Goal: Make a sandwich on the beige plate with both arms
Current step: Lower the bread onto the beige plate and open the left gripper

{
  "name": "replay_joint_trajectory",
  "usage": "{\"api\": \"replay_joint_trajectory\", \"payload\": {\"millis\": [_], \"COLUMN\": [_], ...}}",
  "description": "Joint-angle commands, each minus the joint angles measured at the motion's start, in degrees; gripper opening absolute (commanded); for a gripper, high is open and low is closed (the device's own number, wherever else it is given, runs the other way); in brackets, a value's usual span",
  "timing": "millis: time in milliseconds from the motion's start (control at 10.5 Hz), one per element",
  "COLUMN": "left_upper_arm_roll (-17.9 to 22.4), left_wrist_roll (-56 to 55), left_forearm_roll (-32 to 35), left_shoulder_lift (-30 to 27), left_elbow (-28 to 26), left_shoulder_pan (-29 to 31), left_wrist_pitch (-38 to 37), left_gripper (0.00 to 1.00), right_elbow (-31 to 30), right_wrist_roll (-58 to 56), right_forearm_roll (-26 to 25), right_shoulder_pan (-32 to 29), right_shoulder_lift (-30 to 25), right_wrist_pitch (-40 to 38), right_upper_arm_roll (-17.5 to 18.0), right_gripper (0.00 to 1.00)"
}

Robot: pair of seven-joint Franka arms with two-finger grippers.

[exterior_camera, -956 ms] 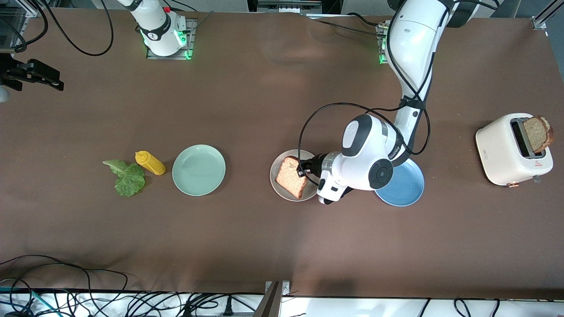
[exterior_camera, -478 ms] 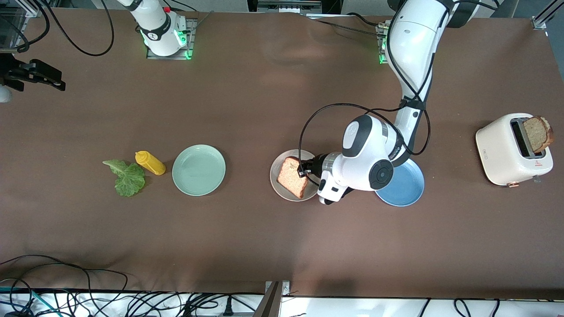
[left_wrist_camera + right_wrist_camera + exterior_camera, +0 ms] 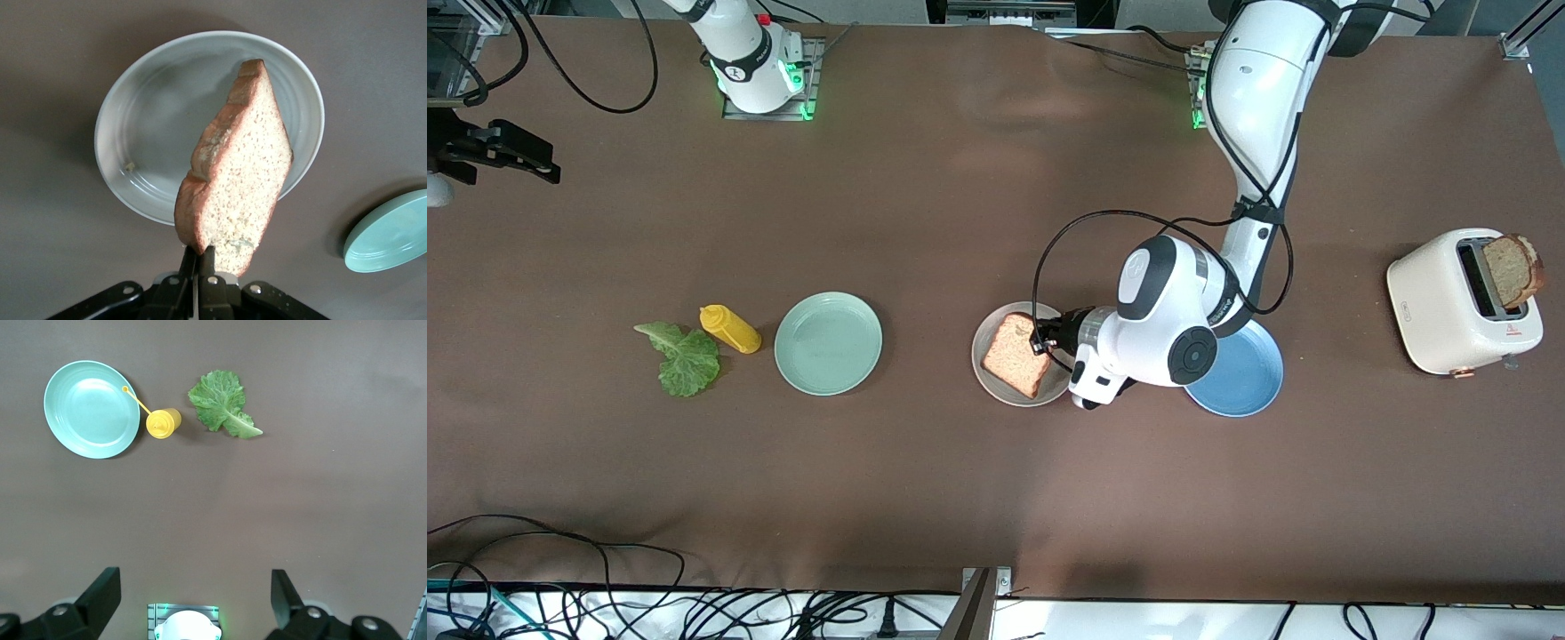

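Left wrist view: left gripper (image 3: 198,257), clamped on the pale bread slice (image 3: 237,173), hangs over the round beige ridged plate (image 3: 133,173) near the table's middle, release judged next; right gripper (image 3: 193,590) waits, jaws wide and empty.

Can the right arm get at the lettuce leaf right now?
Probably yes. The right gripper hangs with open, empty jaws high over the right arm's end of the table, and the lettuce leaf lies bare on the table beside the mustard bottle, nothing on it. The left arm is busy over the beige plate.

A bread slice (image 3: 1015,354) is held over the beige plate (image 3: 989,378). Toward the right arm's end are set a second plate (image 3: 828,343), a bottle (image 3: 730,328) (just beside) and a lettuce leaf (image 3: 685,359).
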Motion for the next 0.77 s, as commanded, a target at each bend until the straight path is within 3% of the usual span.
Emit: {"api": "replay_joint_trajectory", "payload": {"millis": [0, 383, 574, 669], "left_upper_arm_roll": [0.5, 0.5, 0.6, 0.5], "left_wrist_roll": [1.1, 0.9, 0.7, 0.6], "left_forearm_roll": [-1.4, -1.3, -1.3, -1.3], "left_shoulder_lift": [0.1, 0.5, 0.7, 0.7], "left_elbow": [-1.2, -1.8, -2.1, -2.1], "left_shoulder_pan": [-0.2, 0.1, 0.1, 0.1], "left_wrist_pitch": [-1.4, -1.8, -1.9, -1.9], "left_gripper": [0.0, 0.04, 0.29, 0.46], "right_elbow": [1.0, 1.0, 1.0, 1.0], "right_wrist_roll": [-0.5, -0.5, -0.6, -0.6], "right_forearm_roll": [1.5, 1.5, 1.5, 1.5], "right_shoulder_pan": [-0.4, -0.6, -0.7, -0.7], "right_shoulder_lift": [0.4, 1.3, 2.0, 2.4], "right_wrist_pitch": [1.1, 1.6, 1.7, 1.7], "right_upper_arm_roll": [0.0, -0.1, -0.1, -0.2], "right_gripper": [1.0, 1.0, 1.0, 1.0]}}
